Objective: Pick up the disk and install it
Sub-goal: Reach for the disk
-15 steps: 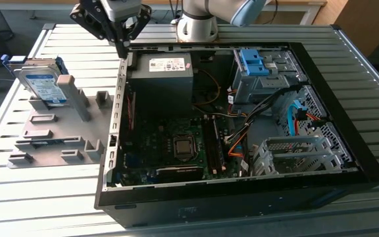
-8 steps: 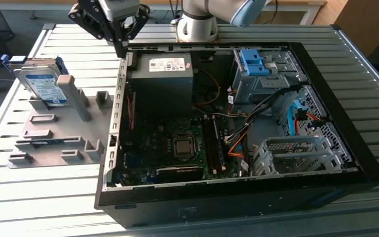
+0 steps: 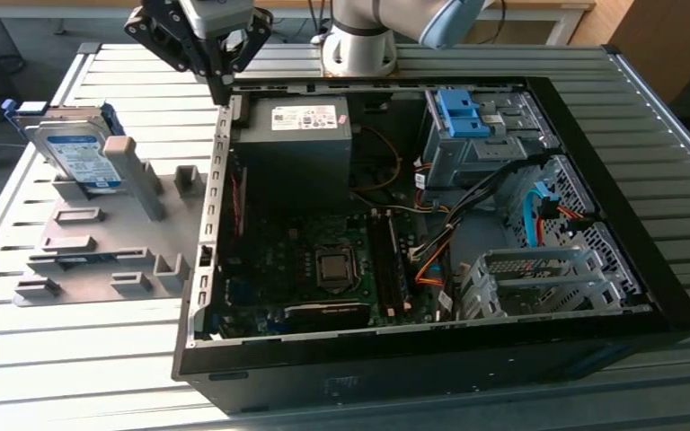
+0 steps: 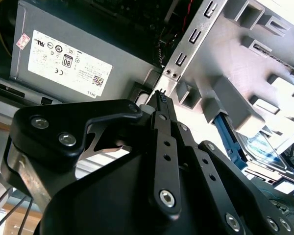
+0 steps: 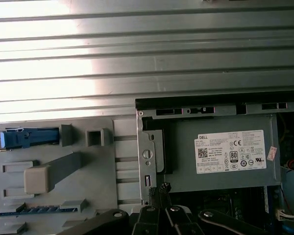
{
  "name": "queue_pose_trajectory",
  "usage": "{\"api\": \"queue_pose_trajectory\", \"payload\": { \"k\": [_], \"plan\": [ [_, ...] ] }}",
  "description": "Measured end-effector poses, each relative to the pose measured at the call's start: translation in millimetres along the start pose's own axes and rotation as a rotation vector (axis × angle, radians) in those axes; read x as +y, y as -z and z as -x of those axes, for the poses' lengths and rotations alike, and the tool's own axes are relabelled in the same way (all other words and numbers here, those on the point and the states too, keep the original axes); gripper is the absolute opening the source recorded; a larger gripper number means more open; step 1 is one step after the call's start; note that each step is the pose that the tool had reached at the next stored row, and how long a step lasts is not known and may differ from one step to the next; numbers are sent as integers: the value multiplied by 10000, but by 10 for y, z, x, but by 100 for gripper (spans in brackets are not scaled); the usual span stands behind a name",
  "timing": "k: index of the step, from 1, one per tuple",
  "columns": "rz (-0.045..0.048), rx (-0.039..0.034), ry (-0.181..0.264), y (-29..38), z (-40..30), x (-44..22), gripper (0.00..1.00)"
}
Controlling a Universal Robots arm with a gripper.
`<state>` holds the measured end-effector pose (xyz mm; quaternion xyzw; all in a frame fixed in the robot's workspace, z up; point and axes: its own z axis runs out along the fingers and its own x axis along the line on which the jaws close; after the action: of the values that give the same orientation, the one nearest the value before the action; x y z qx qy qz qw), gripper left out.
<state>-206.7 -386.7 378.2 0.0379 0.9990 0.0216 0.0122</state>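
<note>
Your gripper [image 3: 222,88] is hanging in the upper left of the exterior view. Its tip is pointing down at the upper left corner of the open computer case [image 3: 441,364], just beside the grey power supply [image 3: 297,148]. The two black fingers are pressing together into a single point and are carrying nothing. In the second wrist view the closed tip [image 4: 160,95] is sitting close to the case's perforated metal edge [image 4: 196,41], but you cannot tell whether it is touching.

The disk [image 3: 79,154] is sitting at the exterior view's left, propped on edge and leaning in the grey fixture plate [image 3: 105,256] beside the case. Its white-and-blue label is facing the camera and its blue frame is showing along the edges. It is lying apart from the gripper, with nothing gripping it.

Inside the case, a blue plastic caddy [image 3: 459,112] is sitting at the upper right, and a bare metal drive cage [image 3: 537,283] is sitting at the lower right. Everything is resting on the slatted metal table [image 3: 681,215].
</note>
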Motion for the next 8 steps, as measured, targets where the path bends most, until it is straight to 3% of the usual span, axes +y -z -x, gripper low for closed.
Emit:
{"api": "queue_pose_trajectory", "payload": {
  "k": [2, 5, 8],
  "plan": [
    [2, -2, -3, -1, -7, 2, 11],
    [-2, 0, -1, -3, -28, 59, 11],
    [-3, 5, -3, -7, -96, 89, 11]
  ]
}}
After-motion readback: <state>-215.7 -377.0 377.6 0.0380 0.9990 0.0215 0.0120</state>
